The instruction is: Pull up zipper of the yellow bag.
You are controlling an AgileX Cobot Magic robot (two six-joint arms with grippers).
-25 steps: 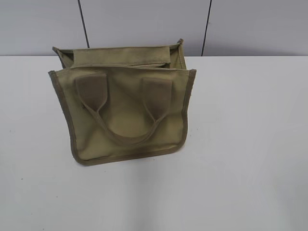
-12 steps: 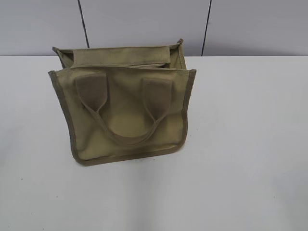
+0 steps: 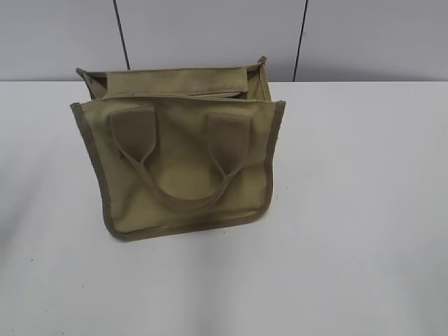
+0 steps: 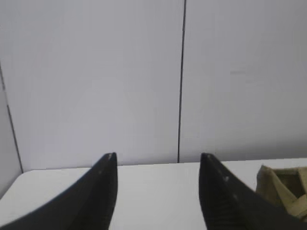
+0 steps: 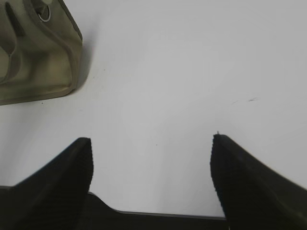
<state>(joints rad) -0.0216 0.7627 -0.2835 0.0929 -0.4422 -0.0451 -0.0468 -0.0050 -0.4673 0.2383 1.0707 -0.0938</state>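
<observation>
Right wrist view shows the right pincer (image 5: 151, 143) spread wide over bare white surface (image 5: 192, 72), gripping nothing, with the yellow bag (image 5: 36, 52) off at the upper left corner; the left pincer (image 4: 158, 160) also gapes, empty, the bag just at its right edge. Across the last second the exterior view is unchanged — the bag (image 3: 185, 164) stands left of centre, no arm in sight — so the zipper (image 3: 210, 95), I judge, remains unapproached. Behind the surface runs a pale panelled wall (image 3: 210, 35) with dark seams.
</observation>
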